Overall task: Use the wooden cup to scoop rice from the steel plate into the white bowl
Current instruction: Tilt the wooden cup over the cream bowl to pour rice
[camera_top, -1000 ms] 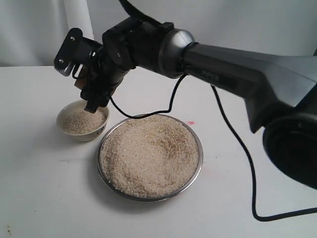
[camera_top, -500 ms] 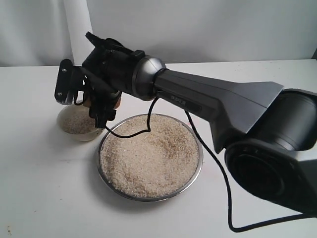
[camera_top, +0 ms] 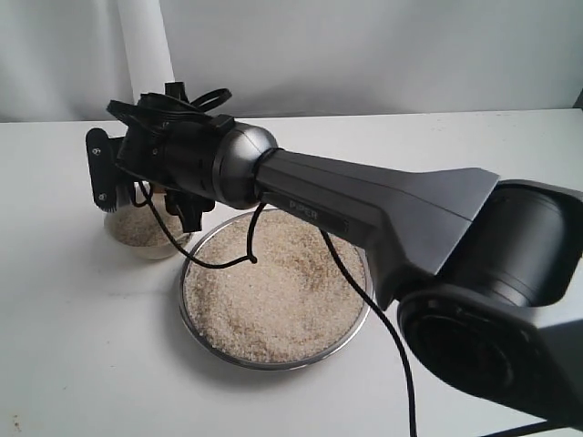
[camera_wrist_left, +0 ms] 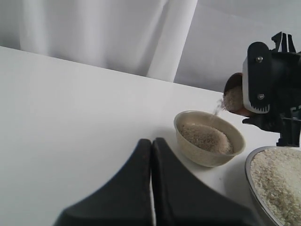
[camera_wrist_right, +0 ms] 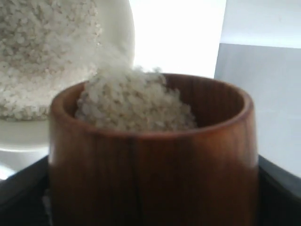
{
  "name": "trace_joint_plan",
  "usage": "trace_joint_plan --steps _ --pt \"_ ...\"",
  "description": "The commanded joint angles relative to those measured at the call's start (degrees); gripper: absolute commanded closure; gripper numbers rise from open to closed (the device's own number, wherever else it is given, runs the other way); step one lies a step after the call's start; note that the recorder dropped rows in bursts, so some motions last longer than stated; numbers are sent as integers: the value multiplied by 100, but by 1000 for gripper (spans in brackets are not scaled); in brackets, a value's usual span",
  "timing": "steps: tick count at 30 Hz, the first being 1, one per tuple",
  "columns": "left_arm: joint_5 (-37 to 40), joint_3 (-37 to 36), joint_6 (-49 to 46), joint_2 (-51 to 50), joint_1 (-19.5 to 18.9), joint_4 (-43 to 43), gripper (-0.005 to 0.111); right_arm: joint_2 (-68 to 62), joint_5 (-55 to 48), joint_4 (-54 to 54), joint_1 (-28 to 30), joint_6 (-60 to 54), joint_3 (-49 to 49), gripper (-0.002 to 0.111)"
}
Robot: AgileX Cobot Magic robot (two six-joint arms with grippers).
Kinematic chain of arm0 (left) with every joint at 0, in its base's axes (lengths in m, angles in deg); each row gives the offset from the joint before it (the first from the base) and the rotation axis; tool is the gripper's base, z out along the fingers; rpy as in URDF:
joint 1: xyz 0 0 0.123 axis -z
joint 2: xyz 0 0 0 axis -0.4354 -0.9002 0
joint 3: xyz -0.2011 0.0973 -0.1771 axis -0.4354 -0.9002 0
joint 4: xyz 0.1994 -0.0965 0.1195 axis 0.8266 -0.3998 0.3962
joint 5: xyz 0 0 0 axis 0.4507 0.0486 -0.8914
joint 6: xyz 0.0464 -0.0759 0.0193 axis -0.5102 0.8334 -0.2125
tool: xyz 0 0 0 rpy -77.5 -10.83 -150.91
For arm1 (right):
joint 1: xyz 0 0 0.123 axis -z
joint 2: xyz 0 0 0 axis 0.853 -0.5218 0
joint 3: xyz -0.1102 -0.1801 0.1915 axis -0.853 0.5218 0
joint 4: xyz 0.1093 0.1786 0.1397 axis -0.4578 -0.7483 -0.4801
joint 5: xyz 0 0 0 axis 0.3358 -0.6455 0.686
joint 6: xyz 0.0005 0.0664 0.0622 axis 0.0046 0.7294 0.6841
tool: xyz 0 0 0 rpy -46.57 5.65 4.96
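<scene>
My right gripper [camera_top: 146,193] reaches across to the left and is shut on the wooden cup [camera_wrist_left: 233,96], which it holds tilted just above the white bowl [camera_wrist_left: 209,141]. The reddish-brown cup [camera_wrist_right: 155,160] holds rice [camera_wrist_right: 134,106] up to its rim. A thin stream of grains [camera_wrist_left: 217,110] falls from it into the bowl, which is partly filled. The steel plate [camera_top: 273,362] lies right of the bowl, heaped with rice [camera_top: 273,291]. My left gripper [camera_wrist_left: 151,141] is shut and empty, high over the table, short of the bowl.
The right arm's long dark body [camera_top: 383,209] spans the table above the plate, and its black cable [camera_top: 228,259] hangs down onto the rice. A white curtain fold [camera_top: 146,45] stands behind the bowl.
My right gripper has stayed nearly in place over the white bowl, turning the wooden cup further over. The left gripper's earlier position is not shown.
</scene>
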Motion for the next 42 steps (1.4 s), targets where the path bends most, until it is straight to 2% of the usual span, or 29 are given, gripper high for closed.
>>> trace_joint_plan --steps 1,19,42 --pt "-53 4 19 14 37 -19 107 7 -82 494 -2 39 -94 108" --pt "-53 4 19 14 37 -19 107 -278 -139 1786 -329 -122 -97 108" --pt "-53 4 19 14 37 -19 107 -278 -228 2644 -448 -1010 -97 108"
